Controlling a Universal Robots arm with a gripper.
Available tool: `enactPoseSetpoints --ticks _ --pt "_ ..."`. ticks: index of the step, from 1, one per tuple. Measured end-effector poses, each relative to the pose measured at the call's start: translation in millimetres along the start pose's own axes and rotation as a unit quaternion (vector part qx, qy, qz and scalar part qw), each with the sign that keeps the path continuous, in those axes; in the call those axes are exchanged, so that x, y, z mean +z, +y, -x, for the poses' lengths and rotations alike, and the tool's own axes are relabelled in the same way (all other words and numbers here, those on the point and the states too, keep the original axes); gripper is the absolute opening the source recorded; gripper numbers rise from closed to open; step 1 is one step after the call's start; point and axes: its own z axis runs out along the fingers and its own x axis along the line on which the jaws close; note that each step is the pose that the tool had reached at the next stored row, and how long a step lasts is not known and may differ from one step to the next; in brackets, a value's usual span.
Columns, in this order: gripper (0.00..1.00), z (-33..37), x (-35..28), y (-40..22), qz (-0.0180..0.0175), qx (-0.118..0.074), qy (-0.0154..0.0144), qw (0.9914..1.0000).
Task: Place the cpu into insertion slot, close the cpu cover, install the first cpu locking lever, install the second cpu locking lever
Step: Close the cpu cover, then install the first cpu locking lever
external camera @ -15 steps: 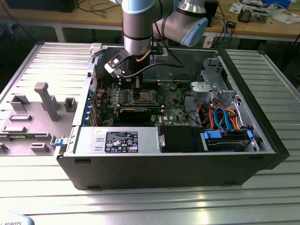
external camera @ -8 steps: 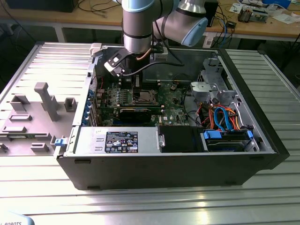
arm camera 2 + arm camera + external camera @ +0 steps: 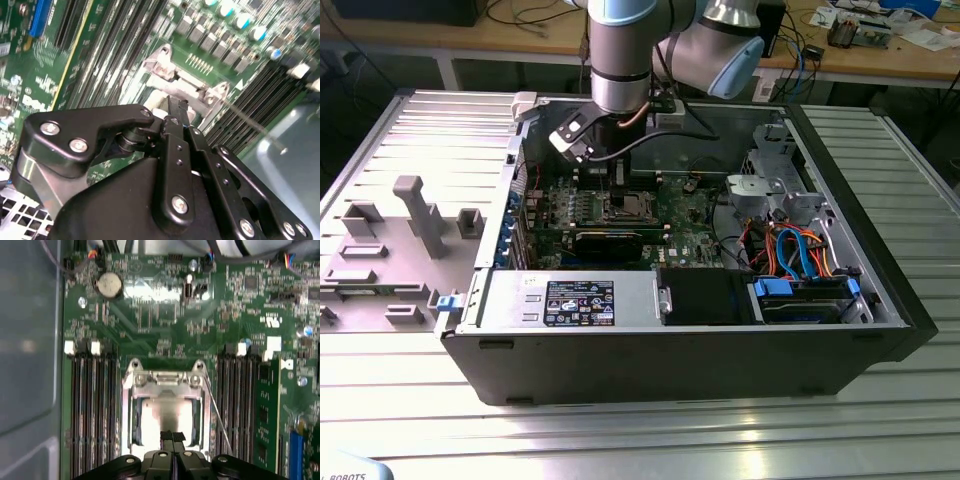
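The gripper (image 3: 172, 436) has its two black fingers pressed together with nothing between them. The tips sit at the near edge of the insertion slot (image 3: 626, 208), low over it inside the computer case (image 3: 720, 370). On the slot the cpu cover (image 3: 167, 381) appears to lie flat, and the cpu (image 3: 167, 412) shows silvery through its window. A thin wire lever (image 3: 217, 415) slants free just beside the slot. Memory slots (image 3: 92, 410) flank it, and a coin battery (image 3: 109, 285) lies beyond it.

Silver arm (image 3: 620, 60) with pale-blue caps, black screw-studded end effector (image 3: 172, 436).
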Motion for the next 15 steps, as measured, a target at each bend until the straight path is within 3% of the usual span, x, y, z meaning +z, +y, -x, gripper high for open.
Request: enactPoseSetpoints --ticks 5,15 --pt "0.11 0.2 0.1 8.9 -0.0003 0.000 0.0000 1.00000" --pt "0.11 0.2 0.0 11.0 -0.0002 0.000 0.0001 1.00000"
